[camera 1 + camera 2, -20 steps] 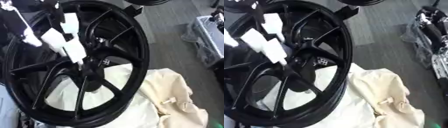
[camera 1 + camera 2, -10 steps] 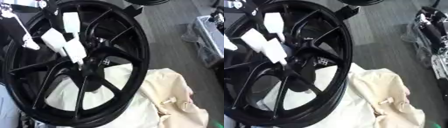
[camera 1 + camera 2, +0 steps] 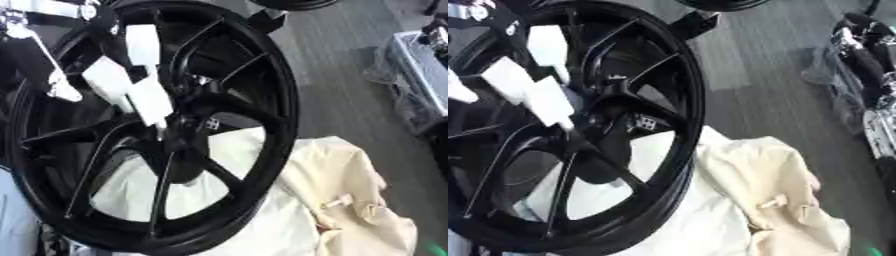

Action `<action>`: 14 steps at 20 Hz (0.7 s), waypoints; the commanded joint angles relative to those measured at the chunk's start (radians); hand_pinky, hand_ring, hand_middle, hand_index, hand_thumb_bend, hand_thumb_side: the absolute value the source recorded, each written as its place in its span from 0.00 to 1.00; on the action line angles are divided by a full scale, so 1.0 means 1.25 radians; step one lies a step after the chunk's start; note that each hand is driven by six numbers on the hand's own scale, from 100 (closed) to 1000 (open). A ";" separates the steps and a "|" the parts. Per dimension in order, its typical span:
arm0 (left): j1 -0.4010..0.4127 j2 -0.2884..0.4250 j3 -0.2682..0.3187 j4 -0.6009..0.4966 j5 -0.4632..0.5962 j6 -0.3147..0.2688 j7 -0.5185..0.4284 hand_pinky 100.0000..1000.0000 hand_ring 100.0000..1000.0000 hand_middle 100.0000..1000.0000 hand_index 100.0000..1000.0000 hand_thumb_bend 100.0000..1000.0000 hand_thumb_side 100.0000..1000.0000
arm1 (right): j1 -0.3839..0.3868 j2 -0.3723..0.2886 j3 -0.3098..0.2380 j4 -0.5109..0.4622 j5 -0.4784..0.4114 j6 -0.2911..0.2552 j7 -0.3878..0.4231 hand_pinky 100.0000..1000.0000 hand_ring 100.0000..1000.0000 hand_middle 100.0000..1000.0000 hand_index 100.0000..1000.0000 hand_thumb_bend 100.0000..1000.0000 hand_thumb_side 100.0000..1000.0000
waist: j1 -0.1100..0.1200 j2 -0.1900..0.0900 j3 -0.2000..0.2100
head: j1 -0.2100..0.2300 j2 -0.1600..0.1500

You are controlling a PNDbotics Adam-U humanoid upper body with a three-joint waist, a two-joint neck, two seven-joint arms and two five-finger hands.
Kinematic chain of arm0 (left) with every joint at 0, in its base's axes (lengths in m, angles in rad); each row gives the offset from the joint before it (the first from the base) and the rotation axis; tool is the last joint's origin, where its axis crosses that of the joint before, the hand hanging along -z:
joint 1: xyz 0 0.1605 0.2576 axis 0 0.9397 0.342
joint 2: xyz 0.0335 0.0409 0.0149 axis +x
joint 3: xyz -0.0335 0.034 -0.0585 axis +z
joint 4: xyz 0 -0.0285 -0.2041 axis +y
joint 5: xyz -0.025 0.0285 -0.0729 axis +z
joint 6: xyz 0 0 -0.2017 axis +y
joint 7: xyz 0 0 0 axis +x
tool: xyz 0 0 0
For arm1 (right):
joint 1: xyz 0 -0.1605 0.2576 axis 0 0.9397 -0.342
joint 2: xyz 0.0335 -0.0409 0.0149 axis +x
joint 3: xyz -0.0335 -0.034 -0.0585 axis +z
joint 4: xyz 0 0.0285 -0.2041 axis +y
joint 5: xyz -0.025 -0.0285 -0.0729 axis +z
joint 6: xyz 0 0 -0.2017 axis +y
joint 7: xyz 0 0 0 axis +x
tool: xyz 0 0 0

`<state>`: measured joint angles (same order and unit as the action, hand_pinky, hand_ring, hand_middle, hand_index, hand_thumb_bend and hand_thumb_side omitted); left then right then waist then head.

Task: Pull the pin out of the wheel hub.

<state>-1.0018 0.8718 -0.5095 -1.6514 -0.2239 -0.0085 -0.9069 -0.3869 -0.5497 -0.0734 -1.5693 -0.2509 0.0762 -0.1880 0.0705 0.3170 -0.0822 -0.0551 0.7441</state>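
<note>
My left hand point(image 3: 131, 90) reached from the upper left, white fingers point(image 3: 150, 102) together at the wheel hub point(image 3: 188, 127), the pin itself hidden.

The glossy black spoked wheel point(image 3: 254, 125) stands tilted on a cream cloth, its dark hub point(image 3: 188, 131) at the centre where the spokes meet; the pin cannot be made out.
</note>
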 commanded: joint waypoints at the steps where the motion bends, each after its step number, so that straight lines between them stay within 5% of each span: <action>1: -0.006 0.020 0.004 -0.003 -0.006 -0.006 0.000 0.72 0.70 0.59 0.66 0.43 0.00 | -0.007 -0.014 -0.009 -0.005 0.000 0.000 -0.002 0.97 0.76 0.67 0.81 0.00 0.40 | -0.003 -0.014 -0.001 | 0.001 -0.008; 14: -0.006 0.018 0.028 -0.018 -0.015 -0.021 0.000 0.60 0.52 0.35 0.37 0.08 0.00 | -0.002 -0.011 -0.011 -0.003 0.000 -0.001 -0.004 0.97 0.76 0.67 0.81 0.00 0.41 | -0.003 -0.012 0.000 | -0.002 -0.006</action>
<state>-0.9951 0.8707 -0.5005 -1.6596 -0.2376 -0.0290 -0.9080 -0.3847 -0.5484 -0.0742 -1.5638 -0.2509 0.0749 -0.1895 0.0705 0.3187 -0.0825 -0.0553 0.7442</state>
